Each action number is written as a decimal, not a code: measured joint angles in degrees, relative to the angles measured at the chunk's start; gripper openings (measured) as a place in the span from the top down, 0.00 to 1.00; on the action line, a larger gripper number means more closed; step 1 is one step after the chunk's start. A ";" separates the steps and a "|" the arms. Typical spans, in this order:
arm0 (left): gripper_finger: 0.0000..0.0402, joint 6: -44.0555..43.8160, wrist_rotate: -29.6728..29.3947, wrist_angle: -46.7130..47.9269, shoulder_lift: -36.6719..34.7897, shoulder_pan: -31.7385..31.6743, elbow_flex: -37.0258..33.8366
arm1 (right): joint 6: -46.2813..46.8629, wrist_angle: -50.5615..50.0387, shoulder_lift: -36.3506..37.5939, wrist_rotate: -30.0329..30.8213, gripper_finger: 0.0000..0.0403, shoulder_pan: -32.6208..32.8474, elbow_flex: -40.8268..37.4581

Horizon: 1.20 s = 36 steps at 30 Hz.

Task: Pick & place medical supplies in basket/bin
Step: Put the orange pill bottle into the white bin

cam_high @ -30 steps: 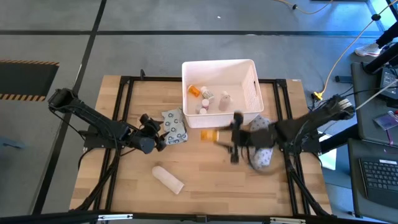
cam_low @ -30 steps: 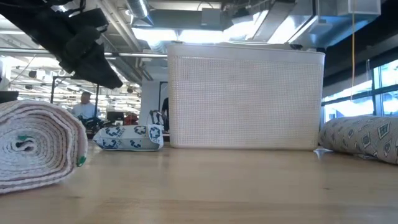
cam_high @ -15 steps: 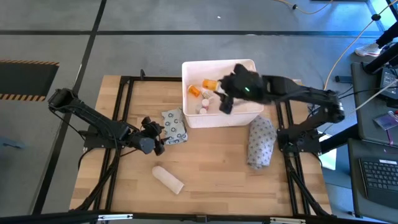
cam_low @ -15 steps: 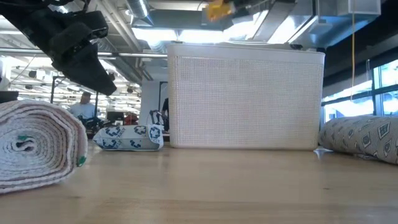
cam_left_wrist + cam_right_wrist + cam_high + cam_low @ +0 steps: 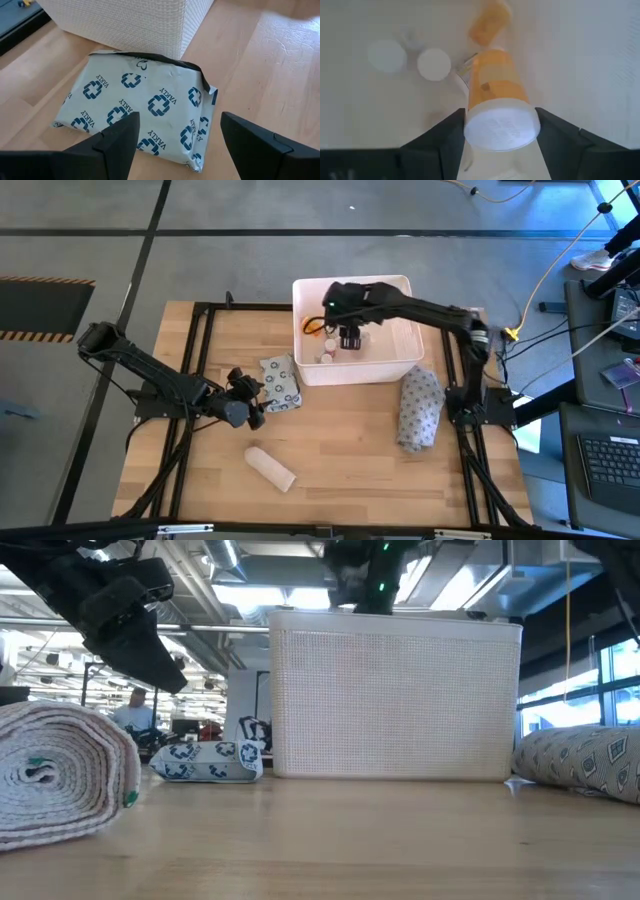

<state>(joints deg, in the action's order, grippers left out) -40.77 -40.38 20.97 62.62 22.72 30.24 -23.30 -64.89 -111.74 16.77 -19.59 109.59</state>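
— Right gripper (image 5: pixel 501 131)?
— Clamped on orange pill bottle (image 5: pixel 498 102), white cap toward wrist, long axis pointing down into white tub (image 5: pixel 400 365); hanging directly over loose bottles inside.

— Left gripper (image 5: pixel 176 142)?
— Spread wide, empty, just above printed grey packet (image 5: pixel 142 120) beside tub's outer wall.

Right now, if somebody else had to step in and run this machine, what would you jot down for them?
Right claw: above the white bin, shut on an orange pill bottle, not released.
Left claw: open, hovering at the grey packet beside the bin.
Done: another orange bottle and small white bottles lie in the bin.
Left: drop this bottle; then the packet, the white roll and the patterned pouch on the table.
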 joint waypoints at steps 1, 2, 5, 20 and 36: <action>0.32 0.00 0.00 0.00 0.00 0.00 0.00 | -2.79 -0.09 -1.09 0.00 0.47 -0.33 0.25; 0.33 0.00 0.00 -0.01 0.00 0.01 0.00 | -5.99 -0.15 -2.05 0.01 0.47 -0.55 0.40; 0.33 0.00 0.00 -0.02 -0.01 0.02 0.00 | -15.95 0.00 -4.26 1.16 0.47 -0.97 0.43; 0.32 -2.16 0.15 -0.08 0.00 0.00 0.01 | -45.82 -1.55 -13.62 14.71 0.47 -0.77 0.50; 0.32 -2.09 0.03 -0.20 -0.01 0.00 0.00 | -43.47 3.94 -15.54 14.70 0.47 -0.35 0.50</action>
<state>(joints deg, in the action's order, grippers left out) -42.87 -40.35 20.78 62.61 22.72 30.24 -66.77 -60.95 -127.28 31.47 -19.94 110.08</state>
